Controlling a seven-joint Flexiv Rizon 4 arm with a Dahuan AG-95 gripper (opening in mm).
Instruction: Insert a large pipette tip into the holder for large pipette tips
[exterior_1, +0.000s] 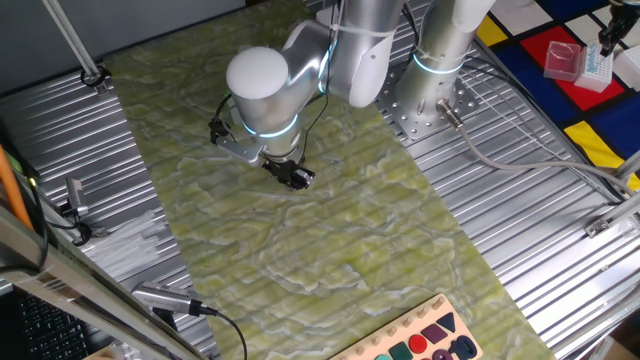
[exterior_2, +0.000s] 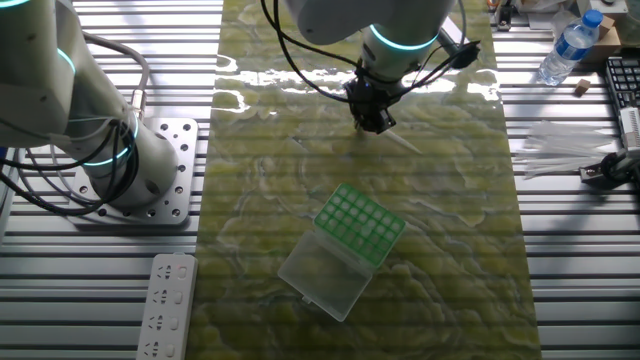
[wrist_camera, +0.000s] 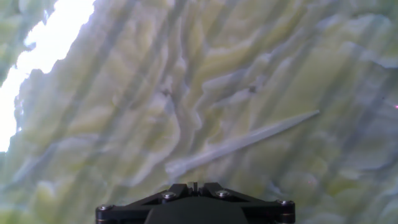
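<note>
Pincer (exterior_2: 377, 122) state: closed | large pipette tip (wrist_camera: 242, 142) flat, frame centre | risk: you may skid it sideways; thin, slick.

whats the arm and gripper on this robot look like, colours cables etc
The arm is built of rounded silver-white segments, with glowing cyan light rings at the joints. Thin black cables loop loosely around the wrist. The gripper is small and black; in the hand view its dark base with a few silver screws shows. The arm stands on a perforated metal plate.
</note>
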